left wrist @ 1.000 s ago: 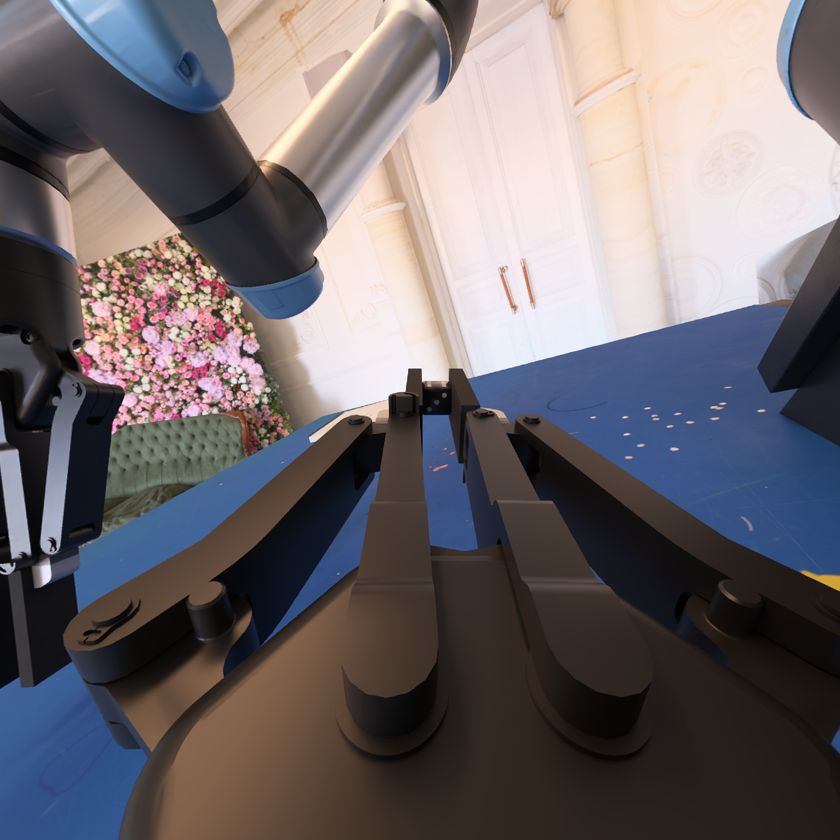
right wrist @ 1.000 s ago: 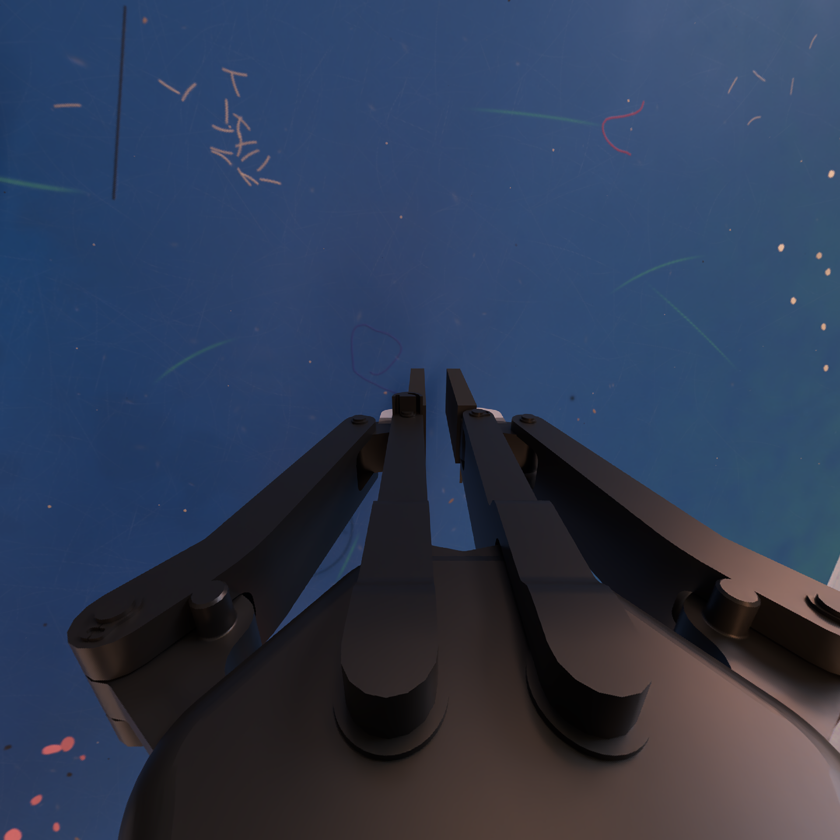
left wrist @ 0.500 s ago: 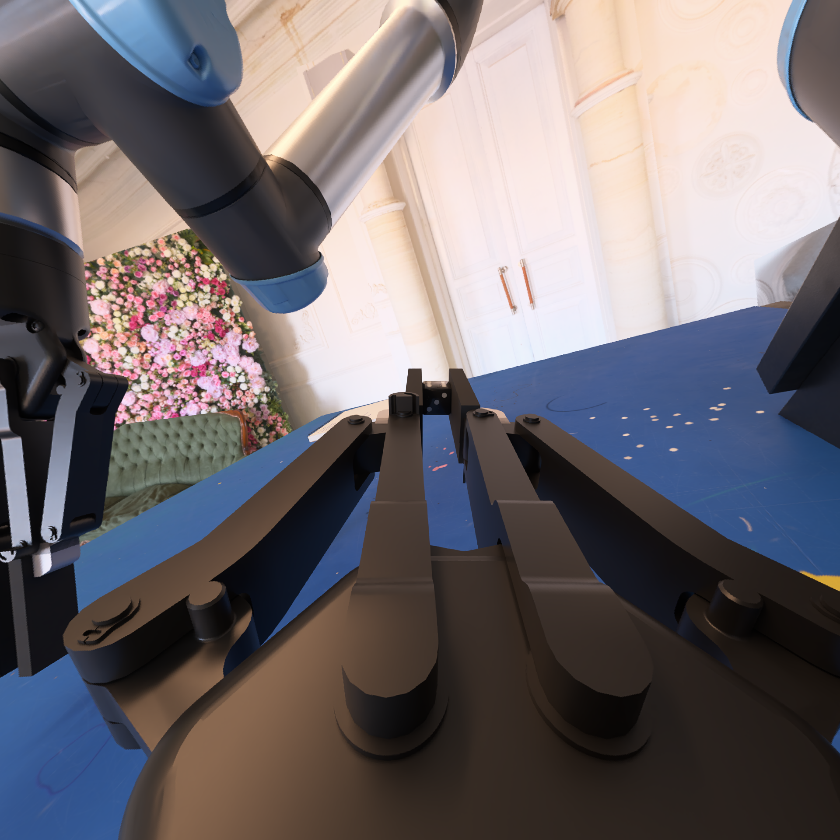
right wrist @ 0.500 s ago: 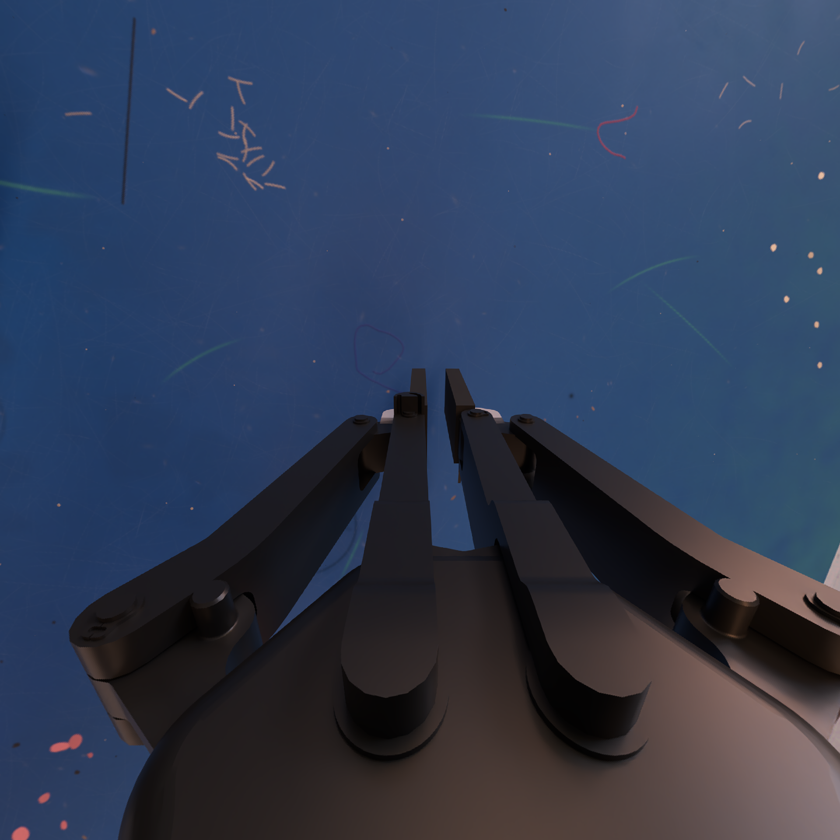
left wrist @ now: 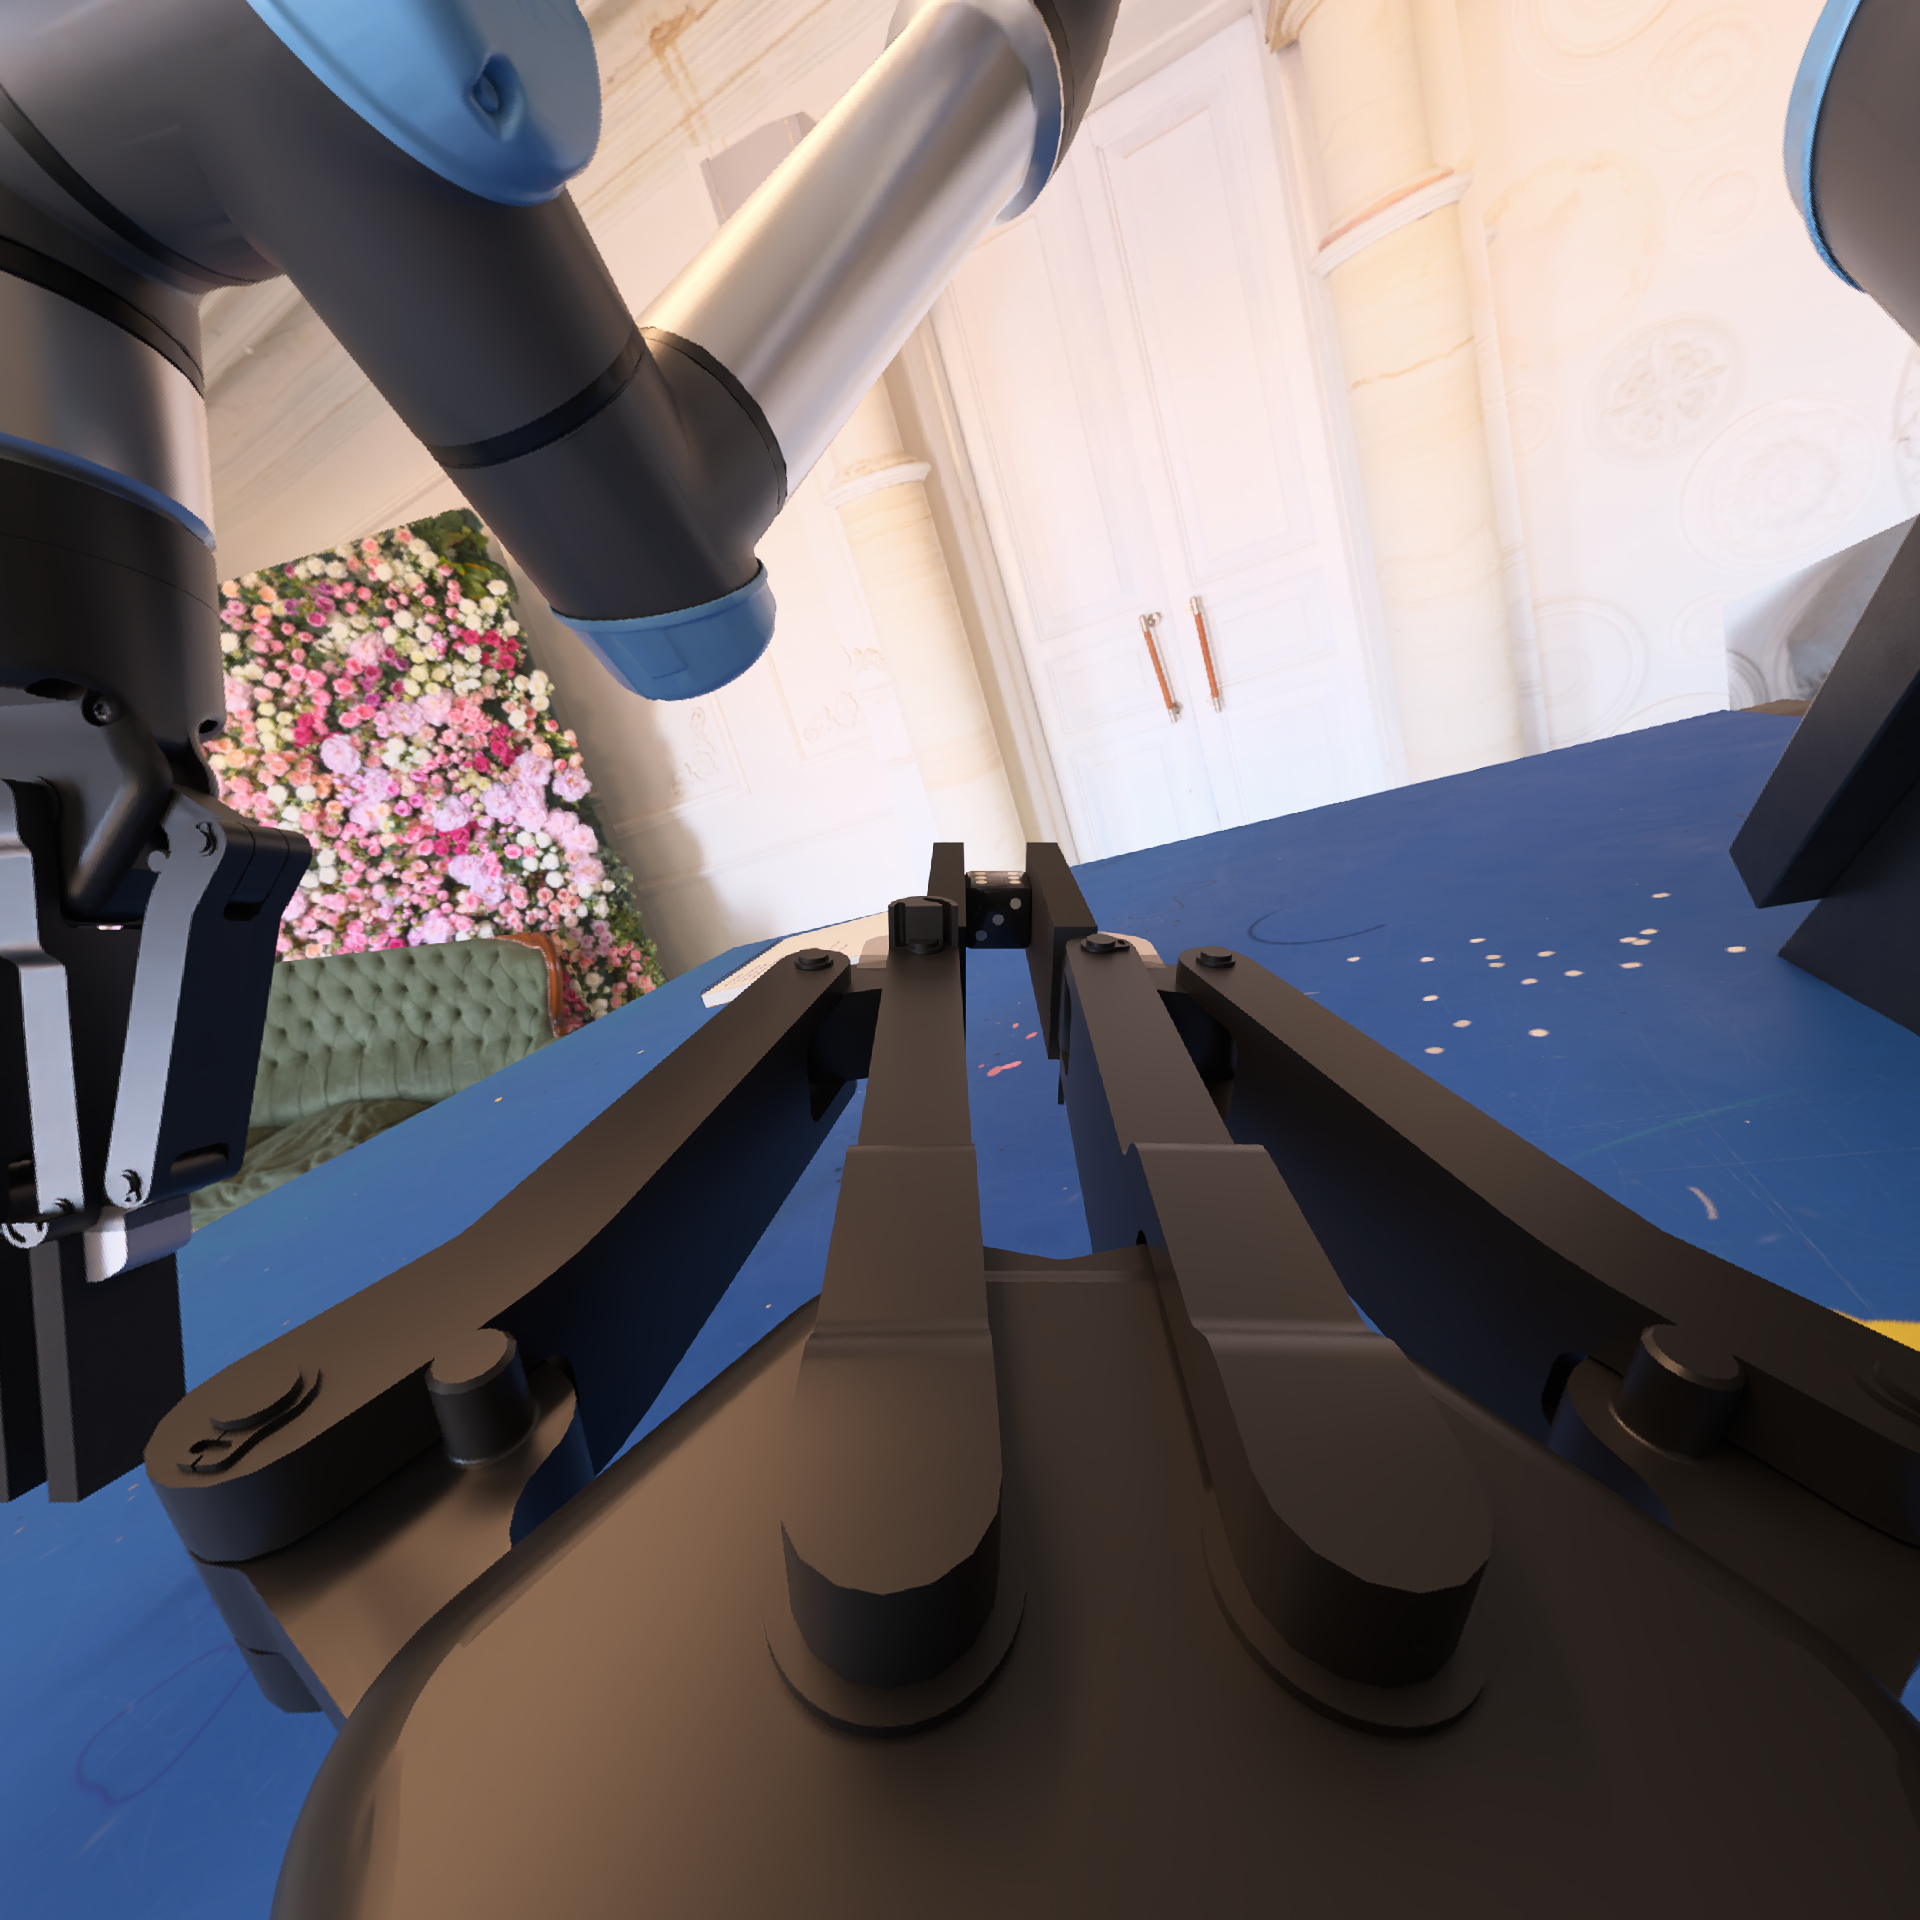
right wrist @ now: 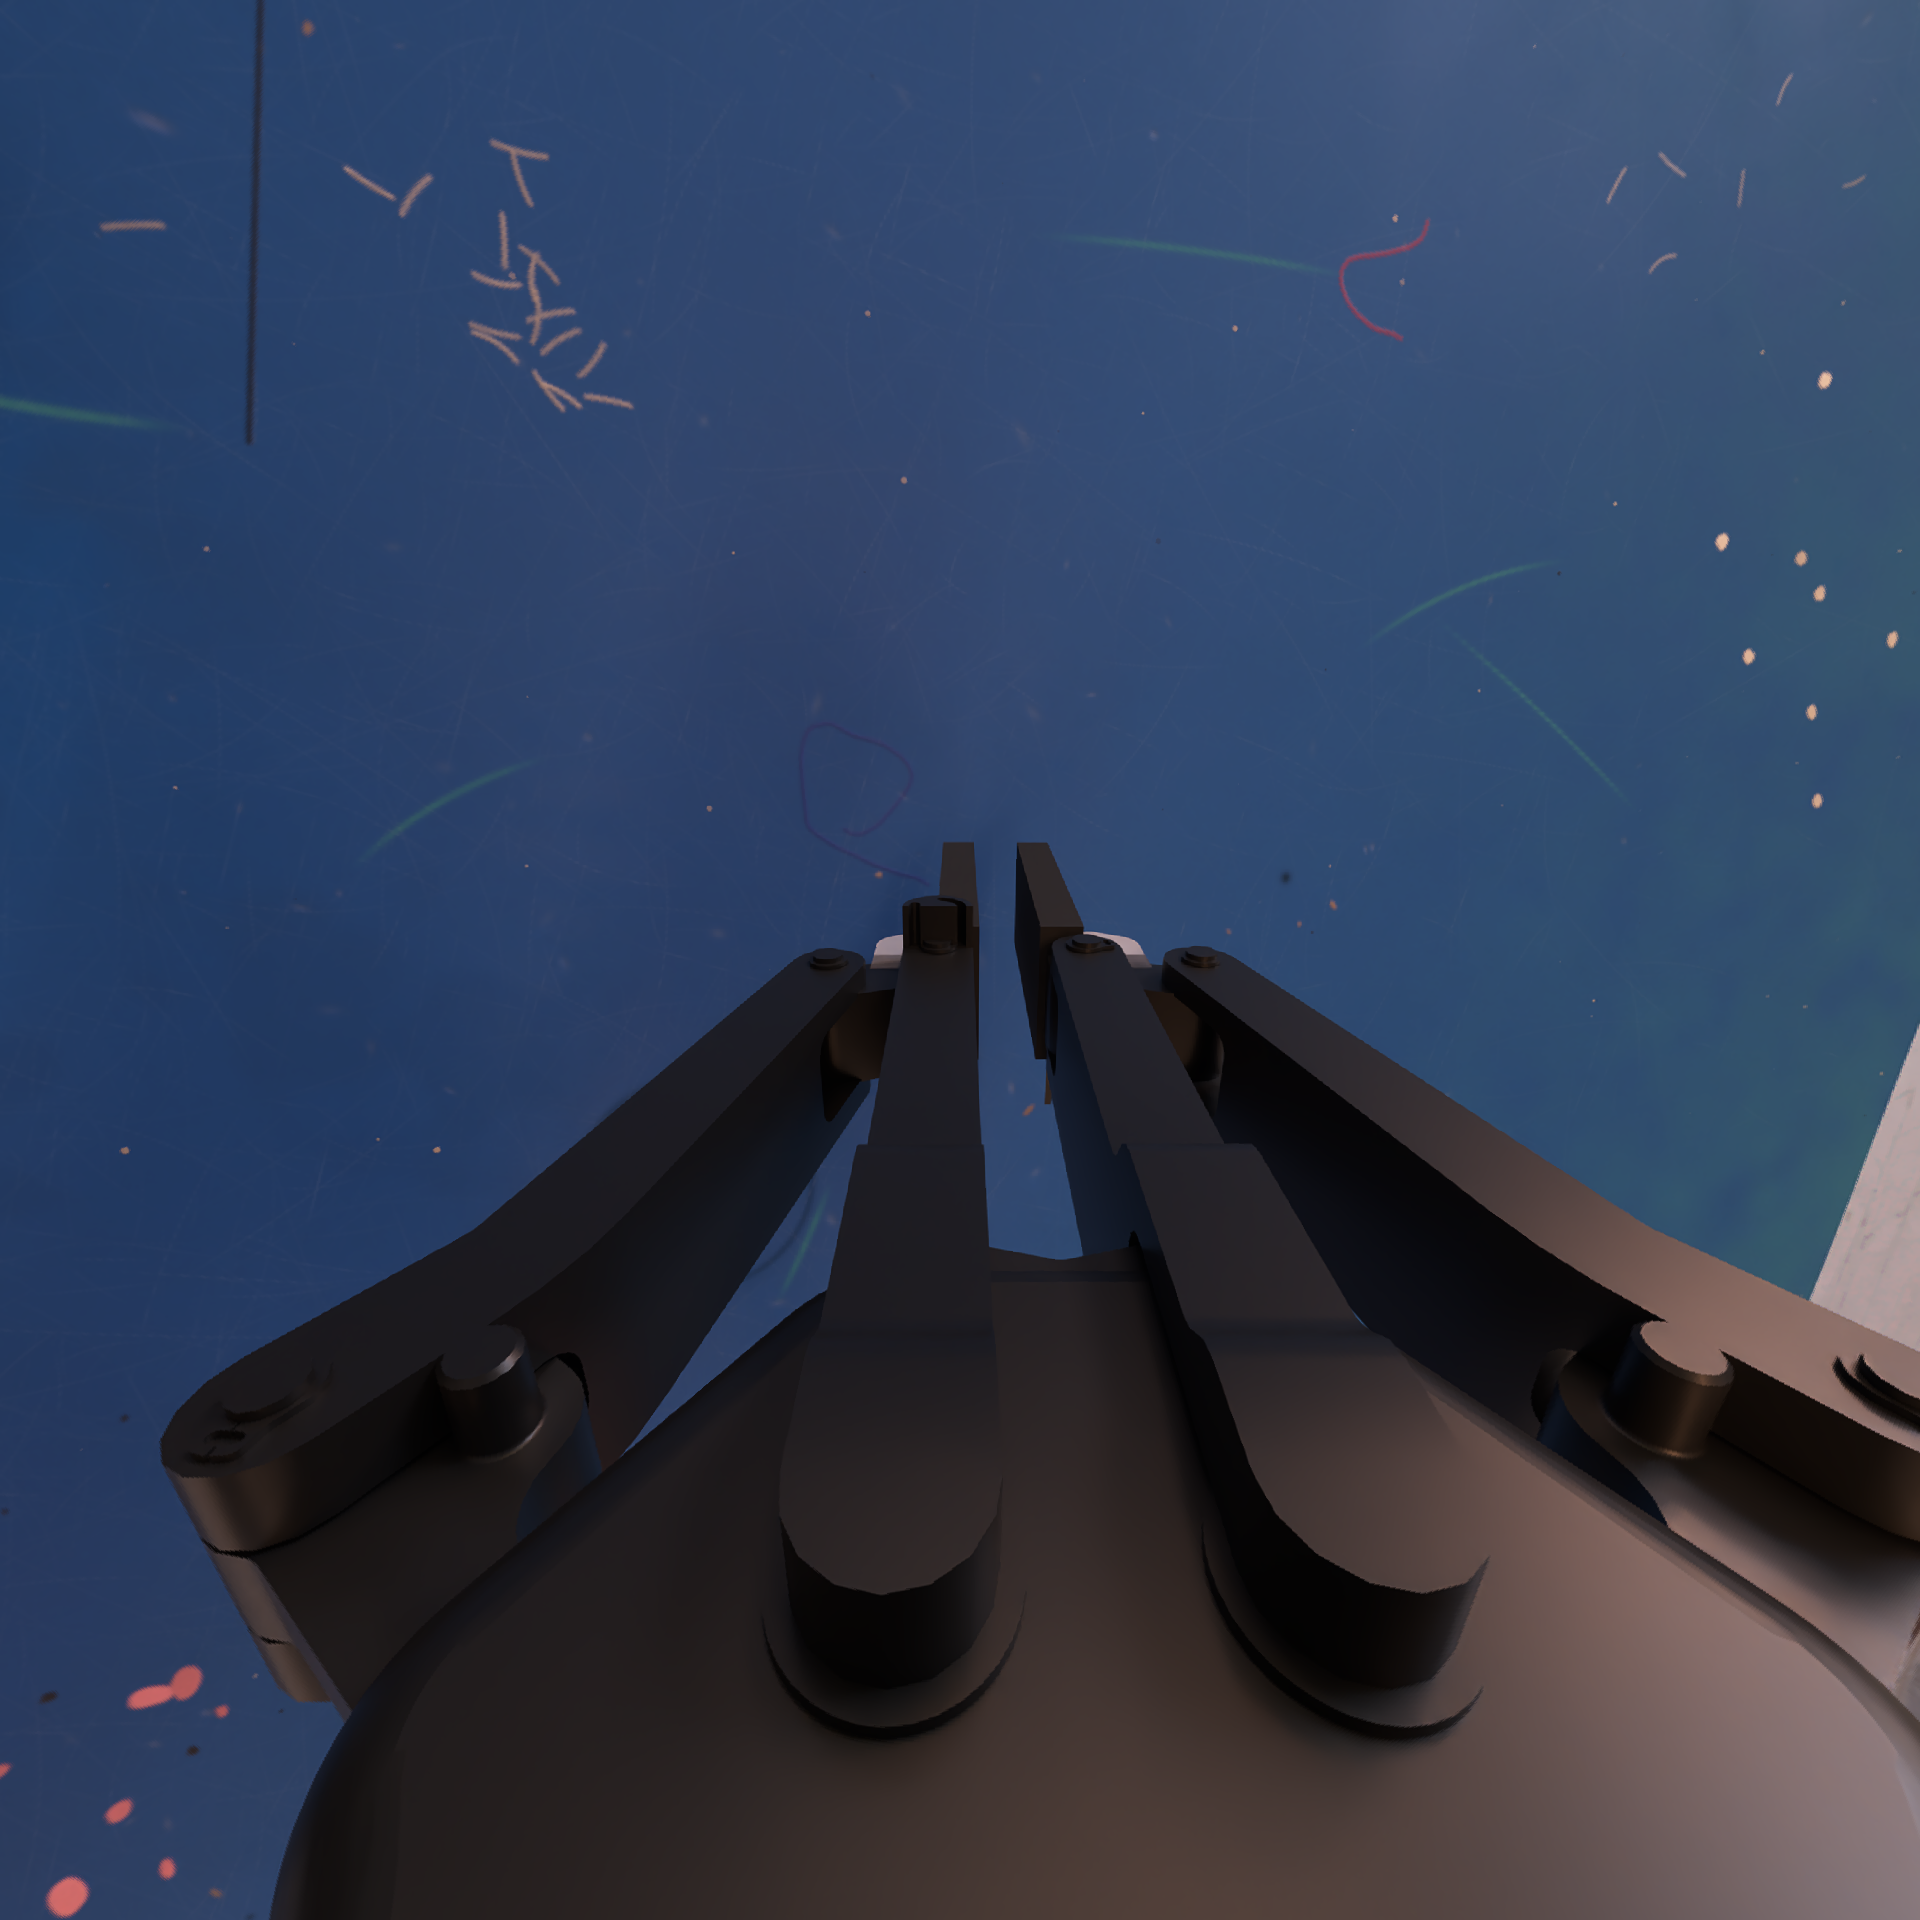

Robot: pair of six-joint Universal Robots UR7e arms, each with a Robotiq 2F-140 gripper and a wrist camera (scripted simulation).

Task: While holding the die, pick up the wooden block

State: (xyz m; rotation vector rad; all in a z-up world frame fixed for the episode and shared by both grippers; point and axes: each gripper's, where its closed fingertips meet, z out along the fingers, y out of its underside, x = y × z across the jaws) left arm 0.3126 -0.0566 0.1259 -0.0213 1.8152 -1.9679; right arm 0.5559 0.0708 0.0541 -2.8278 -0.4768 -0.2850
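My left gripper point(left wrist: 997, 883) is shut on a small black die point(left wrist: 997, 909) with white pips, held between the fingertips above the blue table point(left wrist: 1455, 1091). My right gripper point(right wrist: 995, 868) points down at the table point(right wrist: 1039, 520). Its fingers stand almost together with a thin gap, and only table shows through that gap. It also shows at the left edge of the left wrist view point(left wrist: 94, 1351), hanging above the table. The wooden block is not in view in either frame.
The right arm's grey and blue links point(left wrist: 644, 436) cross the upper left. A dark slab point(left wrist: 1829, 810) stands at the right. A yellow sliver point(left wrist: 1896, 1335) shows at the right edge, and a flat white thing point(left wrist: 774, 971) lies at the far edge. A white slab point(right wrist: 1875, 1195) shows at the right.
In the left wrist view the right arm and gripper have risen slightly. The table marks under the right gripper have shifted a little. The left gripper and die have not moved.
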